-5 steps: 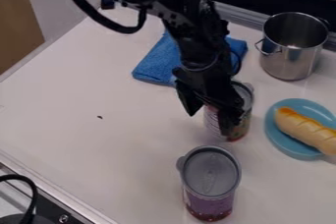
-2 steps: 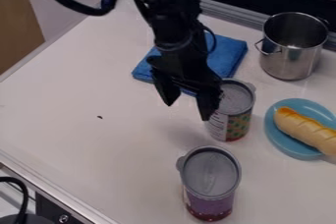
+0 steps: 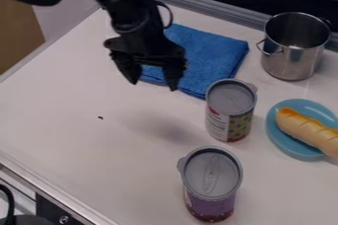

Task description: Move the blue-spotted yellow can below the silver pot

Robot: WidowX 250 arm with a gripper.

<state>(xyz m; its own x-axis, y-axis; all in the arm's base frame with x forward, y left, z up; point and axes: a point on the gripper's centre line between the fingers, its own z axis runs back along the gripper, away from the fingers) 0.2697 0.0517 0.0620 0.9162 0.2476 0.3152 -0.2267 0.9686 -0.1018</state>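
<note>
Well, your gripper point(image 3: 153, 85) hangs over the surface point(image 3: 72, 145), by the blue cloth point(image 3: 211, 54), and its jaws are wide apart with nothing held in them. The spotted can point(image 3: 231, 113) is to the right of the jaws and lower down in your view, and it does not touch them. It stands up tall on its round bottom. Its long side goes straight up from the surface, so the flat gray lid points up. The lid has a little tab that sticks out to the upper right. You see yellow with spots on the right part of the can's side, and white with small print on the left part. The spots look blue or green, but you can't be sure which.

You can't see the back of that can or what is under it. Your gripper covers a bit of the cloth. The top of the black arm point(image 3: 129, 12) is cut off by the top edge. Well to the right of the jaws, the silver pot point(image 3: 290, 63) stands open side up, and its inside is dark and hard to see. Lower down, the bread point(image 3: 307, 128) on the blue plate point(image 3: 280, 140) is cut off by the right edge. The purple can point(image 3: 210, 204) stands up below and right of the jaws, with its back side hidden.
</note>
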